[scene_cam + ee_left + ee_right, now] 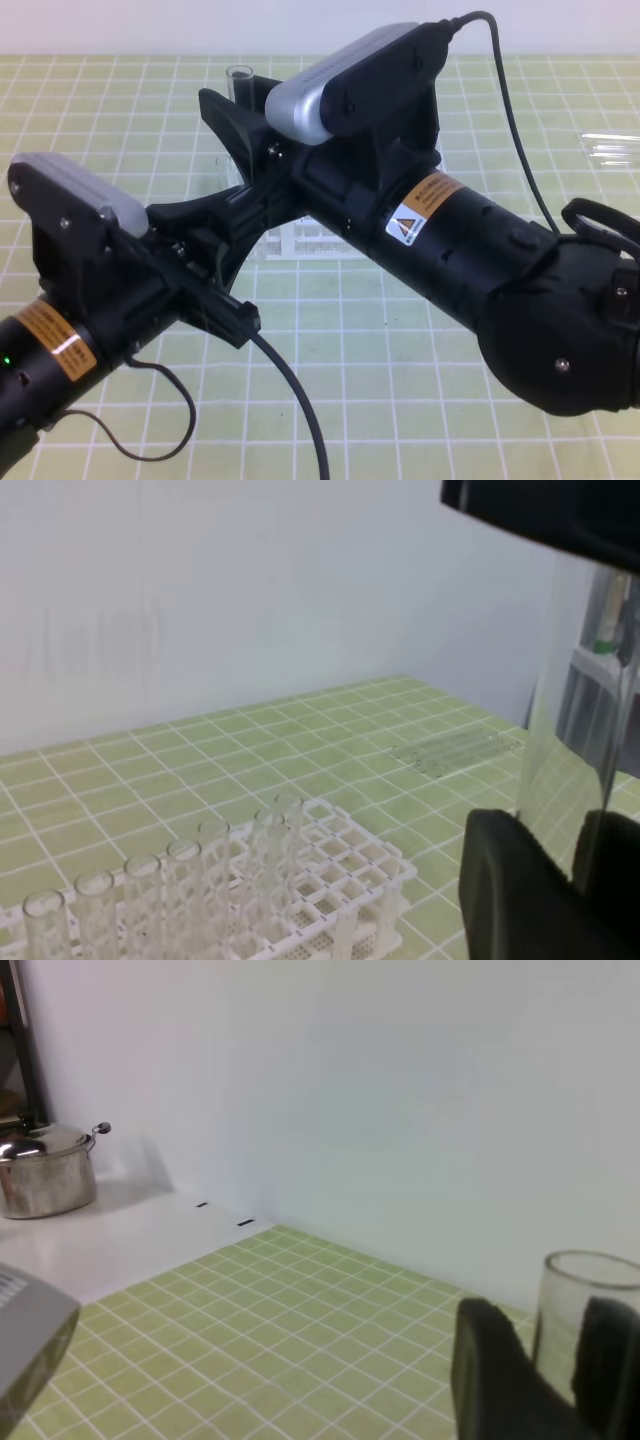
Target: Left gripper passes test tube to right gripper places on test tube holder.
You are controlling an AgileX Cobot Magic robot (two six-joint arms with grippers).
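On the left of the high view, the left hand (232,215) reaches up and inward from its arm, and the test tube (240,82) stands upright above the counter (420,330), its open rim poking out behind the two arms where they cross; I judge it is held up in the air like this so that the other arm can take it before it goes down into the rack. The left wrist view makes the grip plain: the left hand's fingers (520,890) are clamped on the tube's lower part, the glass rising straight up between them. To the right, the right hand (225,110) comes across the middle and meets the tube higher up; in its own wrist view its fingers (490,1380) flank the glass just under the rim, seemingly on it, but whether they have fully pinched it I cannot tell. The high view hides nearly all of the test tube holder (300,240) behind the arms; the left wrist view shows it sitting on the counter below, with a row of other tubes (170,900) already standing in it. Only the right wrist view shows a steel pot (45,1170) on a white ledge at far left.
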